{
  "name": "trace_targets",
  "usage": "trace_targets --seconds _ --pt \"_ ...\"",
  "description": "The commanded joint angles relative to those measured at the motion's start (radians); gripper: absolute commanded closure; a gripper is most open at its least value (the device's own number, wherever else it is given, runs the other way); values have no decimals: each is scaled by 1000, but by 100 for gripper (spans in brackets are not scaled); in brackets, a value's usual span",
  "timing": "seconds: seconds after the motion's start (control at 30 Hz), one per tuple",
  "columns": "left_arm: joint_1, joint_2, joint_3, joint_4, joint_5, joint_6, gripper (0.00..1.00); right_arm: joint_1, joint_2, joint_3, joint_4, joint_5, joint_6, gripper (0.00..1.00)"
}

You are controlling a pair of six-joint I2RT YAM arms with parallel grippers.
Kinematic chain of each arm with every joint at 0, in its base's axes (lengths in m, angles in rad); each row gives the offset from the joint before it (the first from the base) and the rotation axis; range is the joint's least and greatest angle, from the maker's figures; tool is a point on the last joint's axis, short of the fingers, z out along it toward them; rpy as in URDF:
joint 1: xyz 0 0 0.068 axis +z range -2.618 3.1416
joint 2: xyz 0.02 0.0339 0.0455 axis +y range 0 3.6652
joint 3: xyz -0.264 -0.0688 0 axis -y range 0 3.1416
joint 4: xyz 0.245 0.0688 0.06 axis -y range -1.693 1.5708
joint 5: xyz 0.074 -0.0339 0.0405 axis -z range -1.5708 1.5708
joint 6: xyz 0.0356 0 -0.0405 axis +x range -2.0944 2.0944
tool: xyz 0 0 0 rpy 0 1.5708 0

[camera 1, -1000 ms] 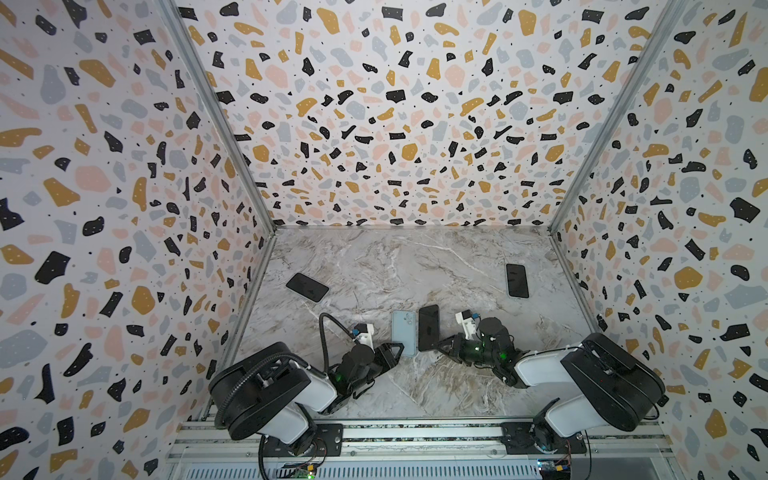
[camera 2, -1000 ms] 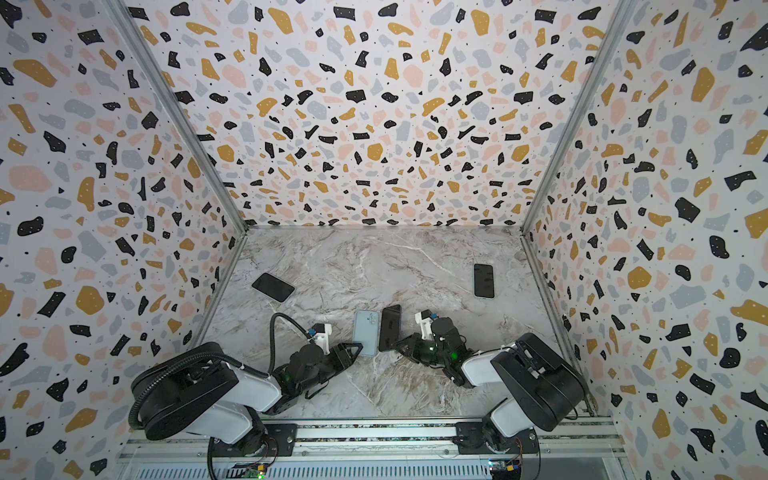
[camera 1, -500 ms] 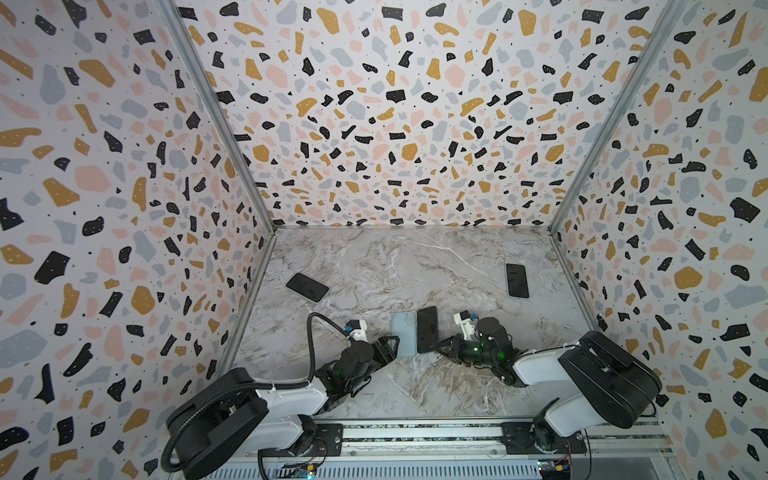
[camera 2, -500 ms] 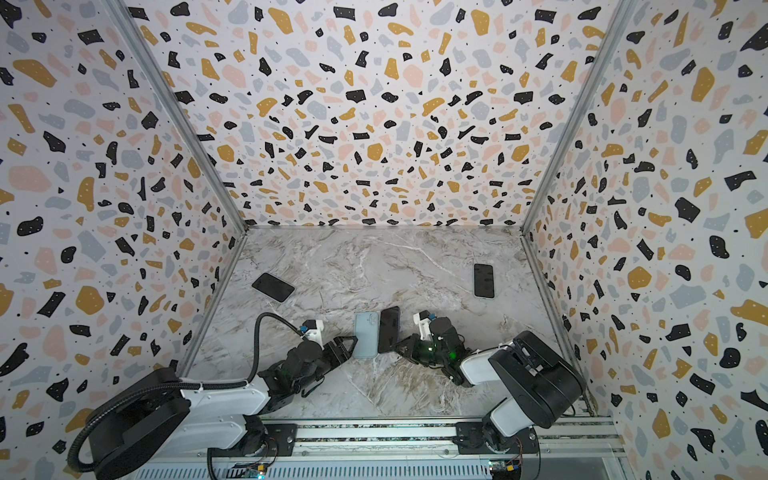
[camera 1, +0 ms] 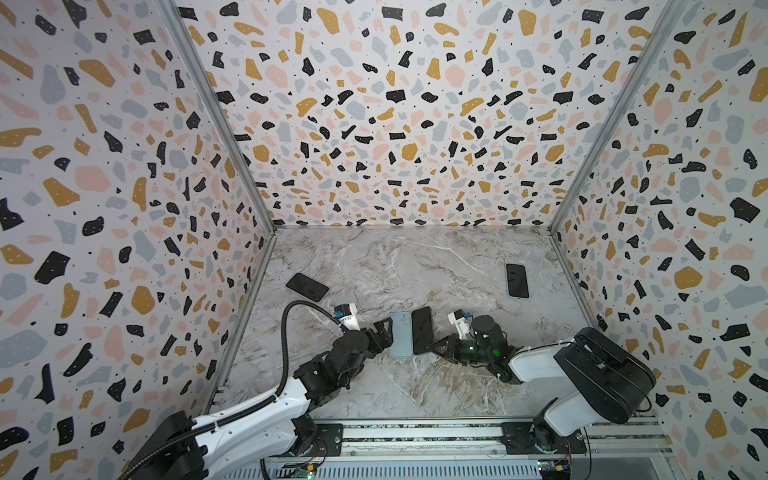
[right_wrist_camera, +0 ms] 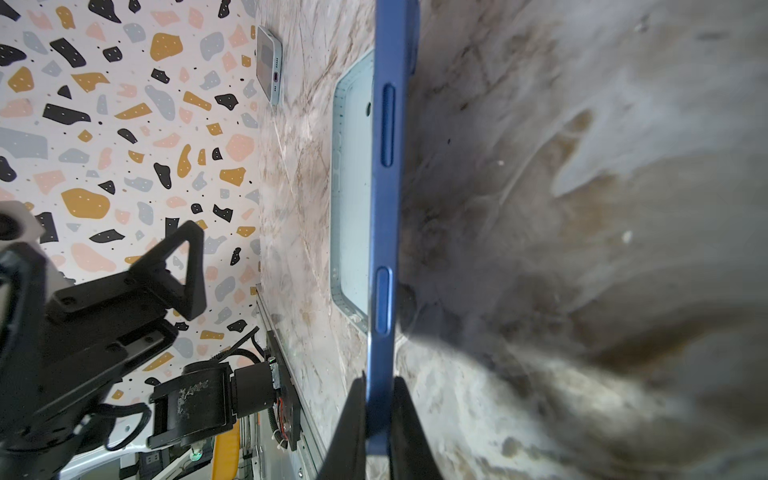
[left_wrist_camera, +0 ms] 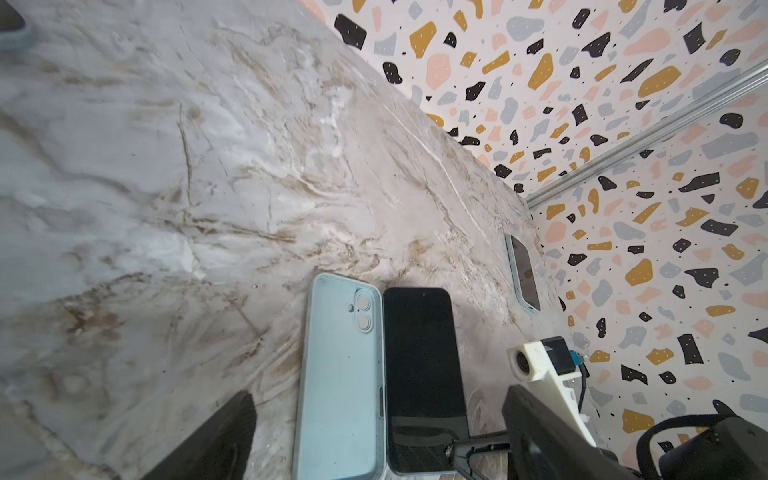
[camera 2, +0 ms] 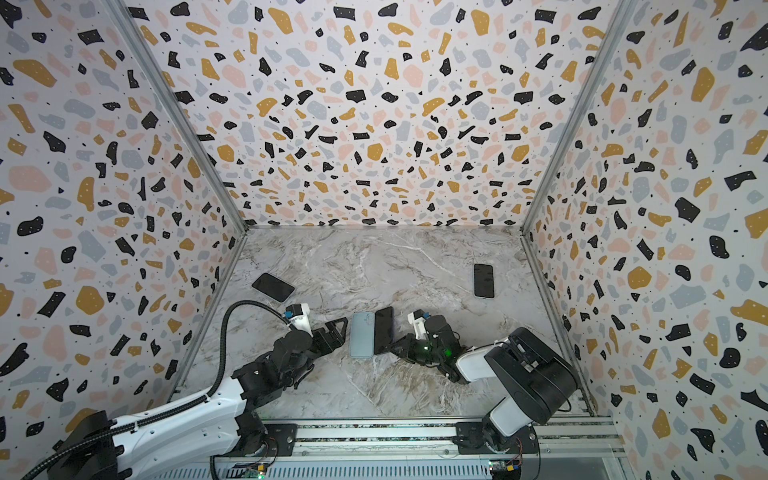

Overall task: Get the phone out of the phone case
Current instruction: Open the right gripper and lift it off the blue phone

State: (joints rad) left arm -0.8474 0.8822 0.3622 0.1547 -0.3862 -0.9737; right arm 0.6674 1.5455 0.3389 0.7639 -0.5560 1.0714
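The light blue phone case (camera 1: 401, 338) (camera 2: 361, 336) lies empty and flat on the marble table, inside up (left_wrist_camera: 340, 382). Right beside it is the phone (camera 1: 422, 330) (camera 2: 383, 330), dark screen up (left_wrist_camera: 422, 374), with a blue side edge (right_wrist_camera: 384, 208). My right gripper (camera 1: 436, 347) (right_wrist_camera: 380, 399) is shut on the phone's near corner. My left gripper (camera 1: 384, 332) (camera 2: 334, 332) (left_wrist_camera: 378, 399) stands open just left of the case, touching nothing. From the right wrist the case (right_wrist_camera: 353, 199) shows behind the phone.
Another cased phone (camera 1: 307, 286) (camera 2: 273, 286) lies at the left wall, and one more (camera 1: 517, 280) (camera 2: 483, 281) (left_wrist_camera: 524, 274) near the right wall. Patterned walls close three sides. A metal rail (camera 1: 415, 432) runs along the front.
My left gripper has opened and its arm has stretched higher and forward. The case lies free beside the phone. The right gripper holds the phone as before.
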Motion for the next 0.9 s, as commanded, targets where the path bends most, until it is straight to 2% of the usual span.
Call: trace_targets --seconds 0.0,0.6,0.7,0.87 --pt "-3 -23 45 -105 -72 73 4 14 1 43 26 -14 -14 99" --pt "-4 -23 96 -138 -87 112 3 26 -22 54 -43 8 -26 54" --pt "-3 -9 108 -138 -84 116 3 26 -45 55 -89 25 -48 39" --pt "-3 16 119 -120 -68 126 2 26 -93 61 -163 57 -86 24"
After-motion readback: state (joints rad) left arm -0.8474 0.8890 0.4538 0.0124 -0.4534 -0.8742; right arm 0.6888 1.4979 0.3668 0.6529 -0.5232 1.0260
